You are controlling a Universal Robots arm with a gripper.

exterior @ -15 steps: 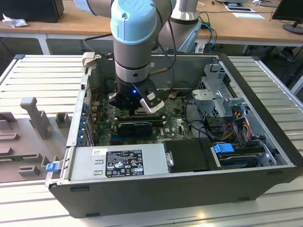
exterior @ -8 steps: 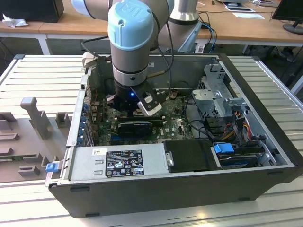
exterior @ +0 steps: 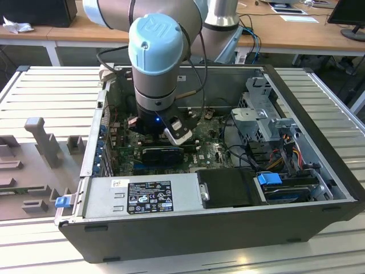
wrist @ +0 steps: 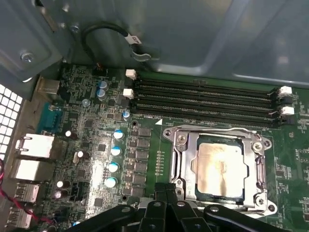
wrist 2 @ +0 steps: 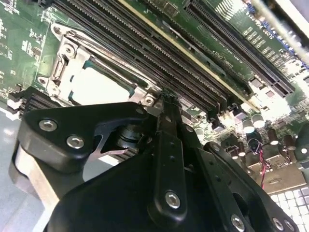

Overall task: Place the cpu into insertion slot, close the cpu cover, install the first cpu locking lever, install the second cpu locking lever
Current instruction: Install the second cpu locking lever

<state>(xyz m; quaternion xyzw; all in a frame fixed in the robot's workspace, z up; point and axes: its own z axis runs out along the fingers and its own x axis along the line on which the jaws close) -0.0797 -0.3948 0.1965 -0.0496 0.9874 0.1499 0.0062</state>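
The robot arm (exterior: 157, 57) reaches straight down. Its black claw (wrist: 166, 189) points down, with its fingers (wrist 2: 166, 116) pressed close together.

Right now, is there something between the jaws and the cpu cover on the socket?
Nothing visible is in the way. In the first wrist view the gripper sits right at the edge of the cpu cover, which lies closed over the cpu. The memory slots lie on the cover's far side.
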